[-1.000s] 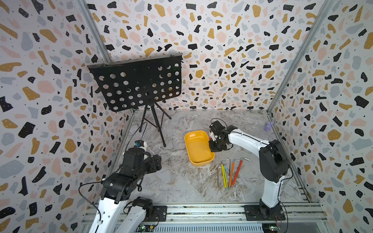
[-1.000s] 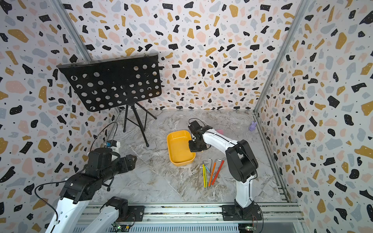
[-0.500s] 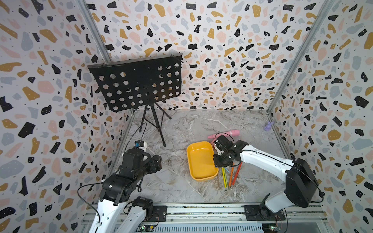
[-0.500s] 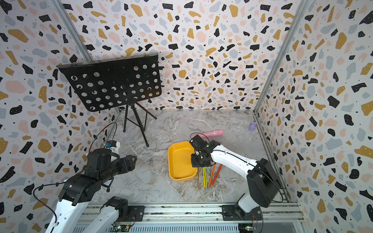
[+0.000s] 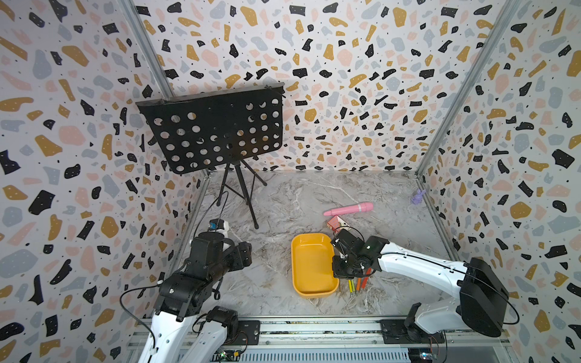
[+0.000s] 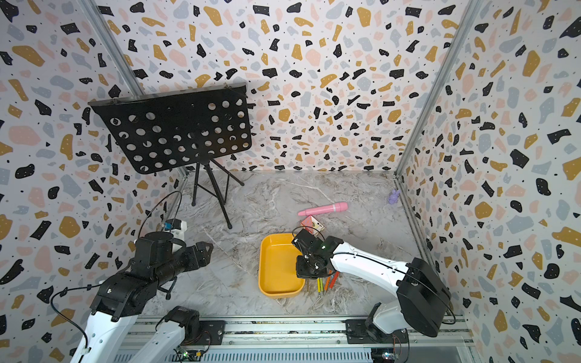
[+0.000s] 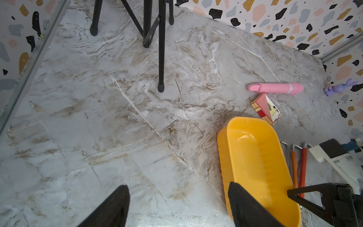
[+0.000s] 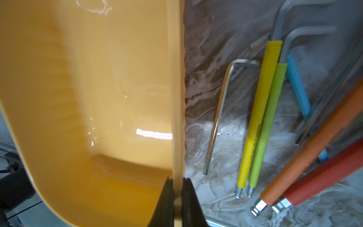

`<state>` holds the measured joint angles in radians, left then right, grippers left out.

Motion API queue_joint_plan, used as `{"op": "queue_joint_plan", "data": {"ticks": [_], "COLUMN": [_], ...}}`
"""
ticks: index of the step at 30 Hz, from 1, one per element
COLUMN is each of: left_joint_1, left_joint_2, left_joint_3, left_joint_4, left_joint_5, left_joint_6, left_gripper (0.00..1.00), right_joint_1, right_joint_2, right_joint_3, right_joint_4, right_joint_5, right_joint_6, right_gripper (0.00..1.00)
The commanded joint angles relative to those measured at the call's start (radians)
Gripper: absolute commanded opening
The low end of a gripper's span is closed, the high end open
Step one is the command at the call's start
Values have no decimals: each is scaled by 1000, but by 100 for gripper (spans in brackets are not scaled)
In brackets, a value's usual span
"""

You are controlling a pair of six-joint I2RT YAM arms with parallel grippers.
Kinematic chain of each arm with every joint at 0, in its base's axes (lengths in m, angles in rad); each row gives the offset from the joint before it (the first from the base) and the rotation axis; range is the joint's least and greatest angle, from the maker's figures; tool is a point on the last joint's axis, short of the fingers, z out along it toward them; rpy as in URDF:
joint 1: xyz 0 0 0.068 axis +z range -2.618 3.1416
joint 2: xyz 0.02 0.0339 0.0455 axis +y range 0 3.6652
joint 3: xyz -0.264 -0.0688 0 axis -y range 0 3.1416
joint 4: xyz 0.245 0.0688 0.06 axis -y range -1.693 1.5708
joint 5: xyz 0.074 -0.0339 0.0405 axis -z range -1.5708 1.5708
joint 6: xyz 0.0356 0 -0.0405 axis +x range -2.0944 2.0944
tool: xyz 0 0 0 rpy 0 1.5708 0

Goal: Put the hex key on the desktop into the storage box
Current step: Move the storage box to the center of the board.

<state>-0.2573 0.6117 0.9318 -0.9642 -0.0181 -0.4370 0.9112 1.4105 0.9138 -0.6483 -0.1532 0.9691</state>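
Observation:
The yellow-orange storage box (image 5: 311,267) (image 6: 278,267) (image 7: 253,157) lies on the marble desktop (image 5: 270,283). My right gripper (image 5: 337,272) (image 6: 301,271) (image 8: 177,182) is shut on the box's right wall, one finger inside and one outside. Several hex keys lie side by side on the desktop just right of the box: a bare steel one (image 8: 218,118), then keys with yellow (image 8: 259,114), green (image 8: 269,121), blue, orange (image 5: 358,284) and red sleeves. The box holds nothing. My left gripper (image 5: 246,251) (image 7: 178,188) hangs open over bare desktop left of the box.
A black perforated music stand (image 5: 213,132) on a tripod stands at the back left. A pink cylinder (image 5: 349,209) and a playing-card box (image 5: 334,222) lie behind the storage box. A small purple figure (image 5: 417,197) sits by the right wall.
My right gripper has dragged the storage box toward the front, next to the hex keys, uncovering the pink cylinder and card box. The left arm has not moved.

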Motion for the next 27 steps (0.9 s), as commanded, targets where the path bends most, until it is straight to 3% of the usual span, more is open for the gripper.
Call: {"op": "queue_joint_plan", "data": {"ticks": [1,3,7,11,19,27], "left_joint_1": [-3,-3,-3,-3,-3,-2], "left_joint_2": [-7,-9,-5,-6,-7,-25], "left_joint_3": [-12,-13,-13,-13,-14,-16], "left_joint_4": [29,30,30,30,31,33], "left_joint_5": [-3,-3,-5,-5,-5,-6], "left_joint_6": [11,10,11,10,10,10], "left_gripper": [83,83,83,83,83,83], "right_joint_1": [4,4,4,4,-45,-360], "right_joint_2": [-24,-23,-16,-31,-167,-242], "right_joint_3": [-19,-21,-21,-7,90,8], "right_joint_4": [-8,-11,-10,-36,-216,-257], "right_joint_5": [10,15,16,49,289,277], "right_joint_6": [47,46,45,38,-44,-152], "right_gripper": [0,1,32,46,51,47]}}
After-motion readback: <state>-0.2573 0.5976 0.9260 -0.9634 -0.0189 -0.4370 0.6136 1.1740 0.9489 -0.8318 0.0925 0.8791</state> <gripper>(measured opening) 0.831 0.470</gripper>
